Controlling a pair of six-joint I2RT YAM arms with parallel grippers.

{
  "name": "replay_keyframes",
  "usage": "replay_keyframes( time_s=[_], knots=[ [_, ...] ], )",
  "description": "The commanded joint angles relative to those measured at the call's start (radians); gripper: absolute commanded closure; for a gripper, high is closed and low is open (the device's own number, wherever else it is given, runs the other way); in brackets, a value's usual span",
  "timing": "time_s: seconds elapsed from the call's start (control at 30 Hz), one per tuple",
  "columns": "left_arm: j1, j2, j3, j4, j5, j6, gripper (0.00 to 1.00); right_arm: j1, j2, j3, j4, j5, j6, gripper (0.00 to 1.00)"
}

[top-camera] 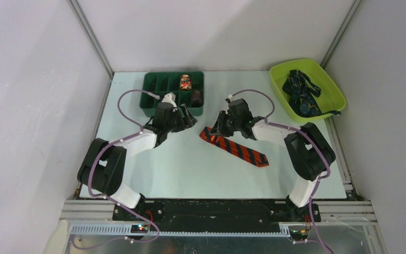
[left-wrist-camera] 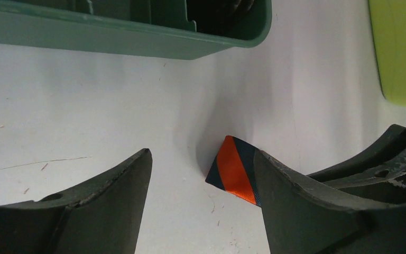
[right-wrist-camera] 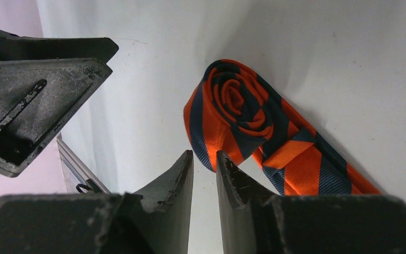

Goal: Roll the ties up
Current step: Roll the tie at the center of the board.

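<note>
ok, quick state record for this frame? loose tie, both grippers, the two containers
loose tie: orange necktie with dark diagonal stripes, lying flat, one end coiled into a small roll
left gripper: open, empty, clear of the tie
right gripper: nearly closed, nothing visible between the fingers, tips just short of the roll
dark green compartment tray: colourful roll and dark roll, separate compartments
lime-green plastic bin: heap of dark navy patterned ties

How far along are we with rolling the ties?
Done: a patterned roll and a dark roll in the green tray. In hand: the orange striped tie, coiled at one end, the rest flat; right gripper beside it, nearly closed on nothing, left gripper open. Left: finish this roll, then the dark ties in the lime bin.
</note>
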Motion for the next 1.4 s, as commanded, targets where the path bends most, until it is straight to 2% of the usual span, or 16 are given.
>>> replay_keyframes(
  time_s=[0.0,0.53,1.37],
  knots=[
    [-0.018,0.03,0.042,0.07,0.048,0.017,0.23,-0.005,0.028,-0.002,0.055,-0.023,0.029,0.75],
    [-0.048,0.096,0.037,0.137,0.092,0.05,0.24,-0.013,0.096,-0.001,0.035,-0.002,0.022,0.8],
    [-0.096,0.196,0.041,0.203,0.186,0.094,0.24,-0.005,0.105,-0.001,-0.07,0.083,-0.022,0.81]
  ],
)
